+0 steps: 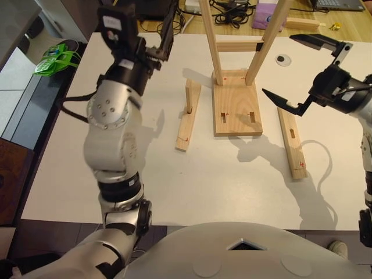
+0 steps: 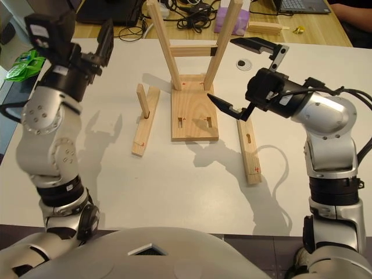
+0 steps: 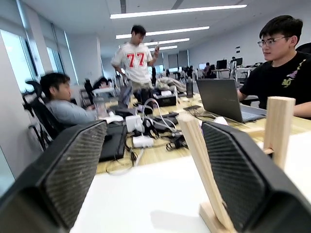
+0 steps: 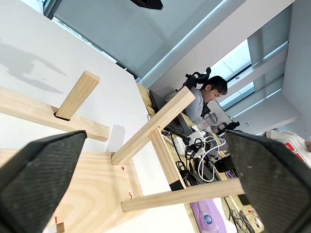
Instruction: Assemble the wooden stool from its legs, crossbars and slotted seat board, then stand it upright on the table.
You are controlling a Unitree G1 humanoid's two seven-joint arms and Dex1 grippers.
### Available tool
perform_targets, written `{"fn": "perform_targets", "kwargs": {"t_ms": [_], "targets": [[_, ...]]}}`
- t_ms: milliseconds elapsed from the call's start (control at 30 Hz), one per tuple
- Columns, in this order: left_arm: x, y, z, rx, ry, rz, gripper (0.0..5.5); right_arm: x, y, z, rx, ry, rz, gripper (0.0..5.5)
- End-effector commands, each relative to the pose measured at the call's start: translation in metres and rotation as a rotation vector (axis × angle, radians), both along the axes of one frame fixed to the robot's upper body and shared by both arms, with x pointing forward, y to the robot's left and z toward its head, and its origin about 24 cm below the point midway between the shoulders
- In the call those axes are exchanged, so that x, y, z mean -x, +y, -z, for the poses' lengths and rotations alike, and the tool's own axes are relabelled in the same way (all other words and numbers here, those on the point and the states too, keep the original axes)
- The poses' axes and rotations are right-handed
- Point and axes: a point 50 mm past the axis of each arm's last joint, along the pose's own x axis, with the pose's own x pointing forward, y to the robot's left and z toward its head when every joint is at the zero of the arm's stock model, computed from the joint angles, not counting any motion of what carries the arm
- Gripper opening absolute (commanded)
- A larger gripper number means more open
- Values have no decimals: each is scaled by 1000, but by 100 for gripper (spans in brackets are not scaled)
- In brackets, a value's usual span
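Note:
The slotted seat board (image 1: 235, 119) lies flat at the table's middle. Two legs (image 1: 212, 40) stand up from its far end, joined by a crossbar (image 1: 235, 45). To its left lies a loose leg with a short crossbar stub (image 1: 189, 113); a second loose slotted leg (image 1: 292, 142) lies to its right. My right gripper (image 1: 302, 70) hangs open above the table, just right of the standing legs, holding nothing. My left gripper (image 2: 104, 40) is raised over the table's far left, open and empty, its pads (image 3: 73, 174) wide apart. The right wrist view looks at the board (image 4: 97, 194) and legs.
A small white round disc (image 1: 283, 58) with a black spot lies on the table behind my right gripper. A green item (image 1: 55, 58) sits off the table's left side. Beyond the far edge is a desk with cables (image 1: 232, 11), a purple pack (image 1: 267, 14) and a spare wood piece (image 1: 302, 23).

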Motion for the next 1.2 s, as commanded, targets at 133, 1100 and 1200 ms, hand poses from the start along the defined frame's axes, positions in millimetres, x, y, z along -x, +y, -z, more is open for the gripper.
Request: {"fn": "perform_targets", "kwargs": {"t_ms": [133,1100,1200], "targets": [[51,32,78,-89,558,241,360,6,-14,1,34,-1,72,540],[54,11,185,-91,884,57,360,5,0,12,46,-13,35,540],[60,10,191,-96,912,82,360,6,1,12,49,-15,35,540]]}}
